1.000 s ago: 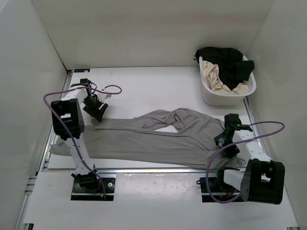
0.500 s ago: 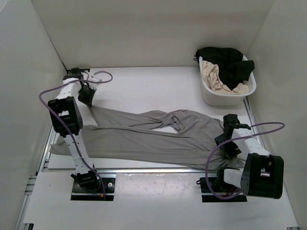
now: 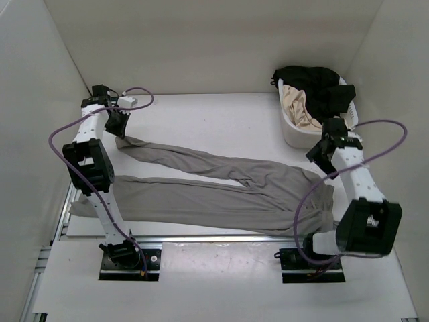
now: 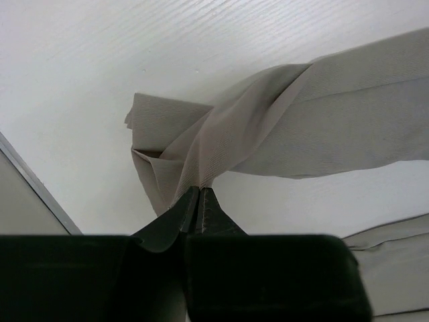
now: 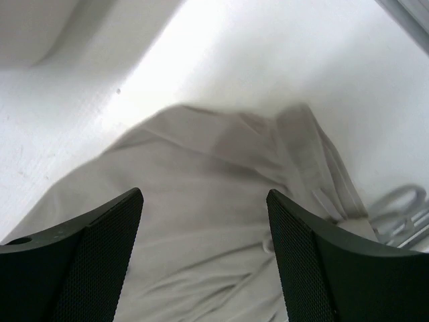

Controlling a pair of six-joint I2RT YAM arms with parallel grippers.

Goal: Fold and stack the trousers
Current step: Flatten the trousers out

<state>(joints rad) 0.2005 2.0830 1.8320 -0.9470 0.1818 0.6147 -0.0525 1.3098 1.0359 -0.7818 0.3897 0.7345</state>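
The left fingers (image 4: pixel 198 208) were clamped together on the cuff end of one leg of the trousers (image 3: pixel 221 194), and that leg ran stretched away from them toward the waist. The right fingers (image 3: pixel 324 153) were held apart, empty, just above the waist. The trousers were spread lengthwise on the table (image 3: pixel 201 121). No fold was judged made, so all folding and stacking remained.

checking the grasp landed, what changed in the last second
The left gripper shut on the far leg's cuff of the long thin mid-grey trousers and dragged it far-left, straightening it. The right gripper, open, swung toward the white plastic basket. Near leg and basket stayed.
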